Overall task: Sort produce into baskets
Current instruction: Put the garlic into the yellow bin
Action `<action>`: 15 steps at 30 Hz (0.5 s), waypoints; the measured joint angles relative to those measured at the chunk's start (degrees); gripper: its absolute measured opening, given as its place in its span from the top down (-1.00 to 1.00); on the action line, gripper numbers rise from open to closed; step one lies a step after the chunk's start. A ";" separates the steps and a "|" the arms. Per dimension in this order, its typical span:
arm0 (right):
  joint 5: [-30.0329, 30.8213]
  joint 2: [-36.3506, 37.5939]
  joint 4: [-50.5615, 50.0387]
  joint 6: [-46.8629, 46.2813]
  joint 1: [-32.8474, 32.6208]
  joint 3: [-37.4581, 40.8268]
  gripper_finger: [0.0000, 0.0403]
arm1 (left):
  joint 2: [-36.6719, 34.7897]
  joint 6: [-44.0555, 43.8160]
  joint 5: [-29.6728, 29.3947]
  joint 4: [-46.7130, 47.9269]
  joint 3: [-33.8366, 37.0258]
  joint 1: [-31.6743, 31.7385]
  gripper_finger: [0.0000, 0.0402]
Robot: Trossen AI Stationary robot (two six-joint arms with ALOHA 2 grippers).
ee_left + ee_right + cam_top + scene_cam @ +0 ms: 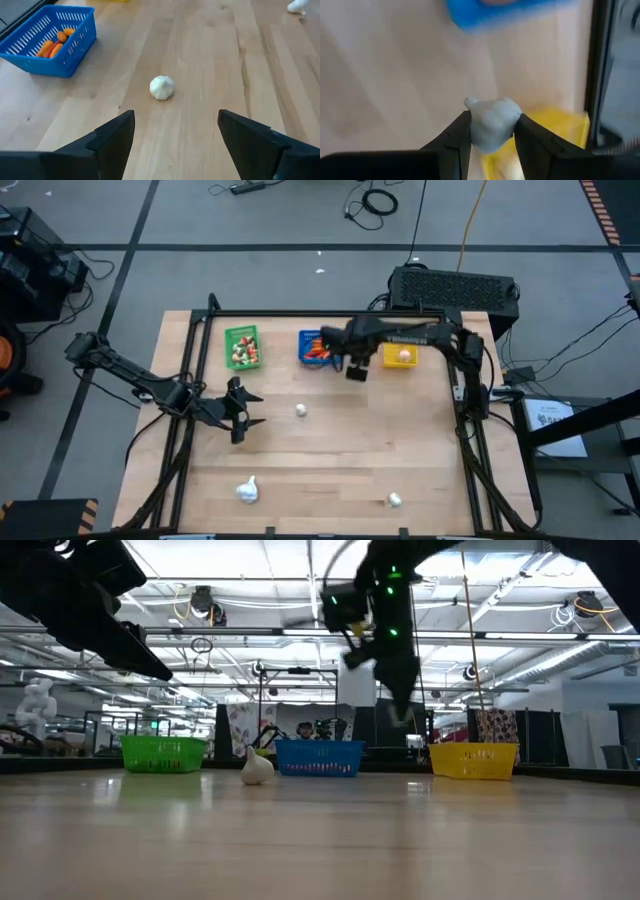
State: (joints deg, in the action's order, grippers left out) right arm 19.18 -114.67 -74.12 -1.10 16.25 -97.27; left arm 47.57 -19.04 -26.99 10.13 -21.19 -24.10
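My right gripper (pixel 356 370) hangs above the table between the blue basket (pixel 316 348) and the yellow basket (pixel 400 355), shut on a white garlic bulb (pixel 492 125). The yellow basket (pixel 555 130) shows just beyond the bulb. My left gripper (pixel 240 412) is open and empty at the table's left, its fingers pointing at a loose garlic bulb (pixel 161 87) lying on the wood (pixel 300 411). The green basket (pixel 243 347) holds green and red bits, the blue one orange pieces (pixel 52 45), and the yellow one a pale piece. My right gripper pinches the garlic bulb by its two opposite sides (pixel 475 127) between its two fingers. The fingers come from above, pointing down at the table. The bulb is lifted clear of the table, its top end sticking out past the fingertips.
Two more garlic bulbs lie near the table's front edge, one at the left (pixel 247 491) and one at the right (pixel 394 500). A black frame (pixel 320 313) runs along the table's far and side edges. A black box (pixel 455 288) stands behind the table.
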 joint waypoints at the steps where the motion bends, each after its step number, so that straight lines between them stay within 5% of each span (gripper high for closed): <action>1: -0.02 0.00 -1.77 -0.36 1.51 0.00 0.42 | 0.04 -0.18 0.04 0.09 0.00 0.00 -0.47; 15: 0.11 0.00 -7.19 -8.89 17.51 0.02 0.42 | 0.03 -6.81 1.44 7.21 0.02 -0.04 -0.47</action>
State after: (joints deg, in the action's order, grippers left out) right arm 19.29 -114.67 -81.31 -9.99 33.76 -97.25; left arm 47.59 -25.84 -25.55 17.34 -21.17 -24.14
